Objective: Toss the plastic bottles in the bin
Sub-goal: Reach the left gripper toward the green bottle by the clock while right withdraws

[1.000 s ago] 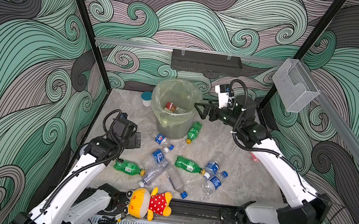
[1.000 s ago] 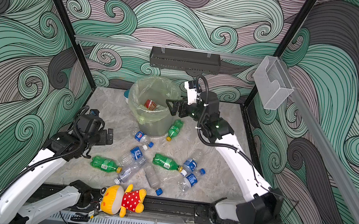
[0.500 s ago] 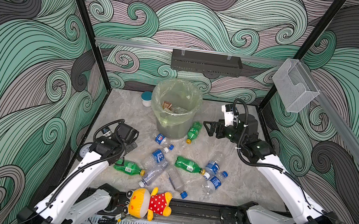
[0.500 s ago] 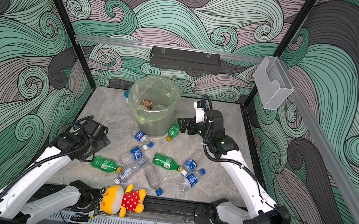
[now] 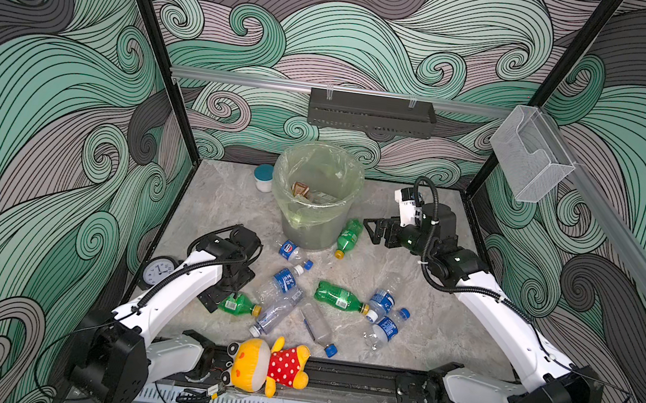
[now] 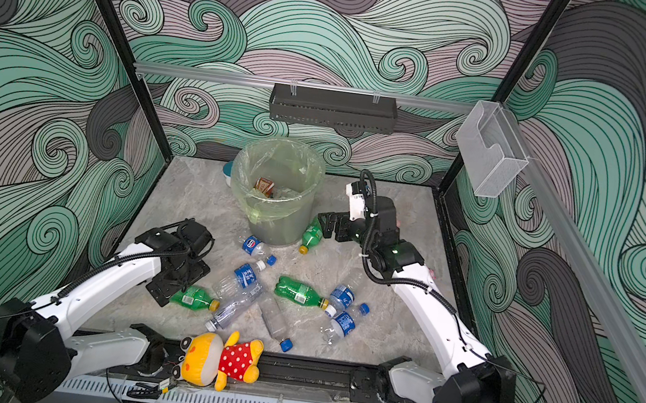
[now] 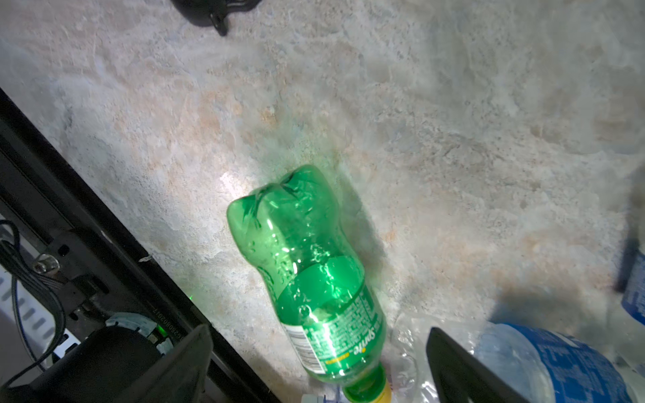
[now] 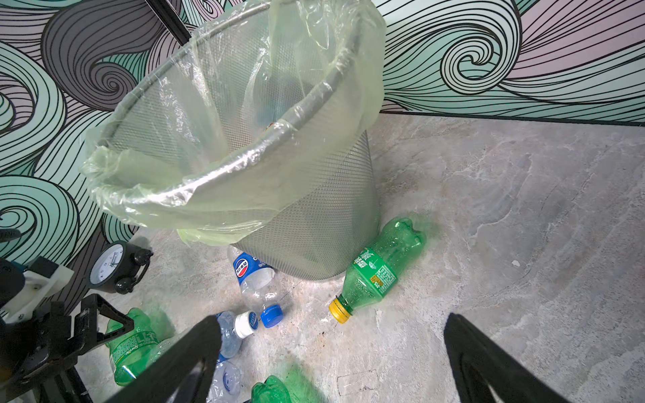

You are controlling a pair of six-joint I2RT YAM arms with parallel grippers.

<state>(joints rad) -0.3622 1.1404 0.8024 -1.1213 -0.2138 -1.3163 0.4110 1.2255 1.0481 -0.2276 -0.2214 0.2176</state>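
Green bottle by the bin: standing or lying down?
Lying down: the green bottle rests on its side on the tabletop, bottom end beside the bin, yellow cap pointing away.

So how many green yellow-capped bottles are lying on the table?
3. One green bottle lies at the foot of the bin; a second mid-table; a third under the open left gripper. The bin may hide more.

White arm shells (image 5: 179, 298), black joints (image 5: 438, 219) & looped cables (image 5: 424, 261) — left gripper (image 7: 319, 329), right gripper (image 8: 331, 319) black too.
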